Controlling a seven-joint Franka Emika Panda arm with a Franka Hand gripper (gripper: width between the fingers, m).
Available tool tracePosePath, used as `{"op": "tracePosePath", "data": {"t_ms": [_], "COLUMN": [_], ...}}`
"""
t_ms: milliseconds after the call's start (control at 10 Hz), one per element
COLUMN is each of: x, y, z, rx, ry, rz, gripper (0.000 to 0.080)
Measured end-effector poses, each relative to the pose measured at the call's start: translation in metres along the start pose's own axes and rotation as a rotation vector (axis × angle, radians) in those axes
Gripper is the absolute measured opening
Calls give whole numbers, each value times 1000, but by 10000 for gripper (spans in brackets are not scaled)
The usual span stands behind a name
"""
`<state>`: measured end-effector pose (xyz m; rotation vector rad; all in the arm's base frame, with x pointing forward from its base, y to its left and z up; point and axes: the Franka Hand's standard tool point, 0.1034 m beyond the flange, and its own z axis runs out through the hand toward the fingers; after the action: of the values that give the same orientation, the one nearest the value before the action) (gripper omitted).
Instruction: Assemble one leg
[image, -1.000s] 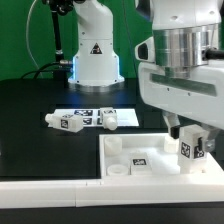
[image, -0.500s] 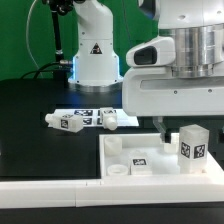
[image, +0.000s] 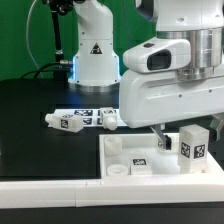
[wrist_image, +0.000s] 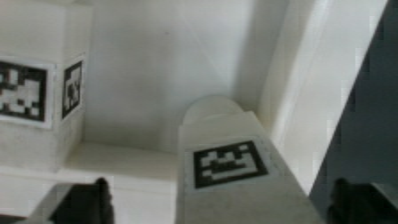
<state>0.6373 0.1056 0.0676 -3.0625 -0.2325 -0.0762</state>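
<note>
White plastic rectangular leg (image: 193, 148) with a black-and-white tag stands upright between the end effector's fingers, which hang released, grasping nothing.

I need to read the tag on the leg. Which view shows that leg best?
The exterior view: the leg stands whole and upright on the tray-like piece, tag facing the camera. The wrist view shows a tagged white block close and blurred, its top cut off.

The white leg (image: 193, 146) is showing a black-and-white square tag, sitting on a white tray-like piece (image: 150, 158) over the black bench (image: 30, 120).
</note>
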Motion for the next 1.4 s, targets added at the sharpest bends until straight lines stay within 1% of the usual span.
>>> {"op": "tracePosePath", "data": {"t_ms": [100, 200, 300, 600, 1000, 1200, 1300, 1400], "x": [0, 0, 0, 0, 3, 4, 5, 5], "y": [0, 0, -1, -1, -7, -10, -10, -11], "z": [0, 0, 0, 0, 0, -1, 0, 1], "rx": [-1, 2, 3, 5, 5, 15, 26, 29], "ry": [0, 0, 0, 1, -18, -26, -18, -14], "rz": [1, 53, 136, 300, 908, 1317, 1439, 1541], "gripper": [525, 386, 282, 284, 284, 284, 284, 284]}}
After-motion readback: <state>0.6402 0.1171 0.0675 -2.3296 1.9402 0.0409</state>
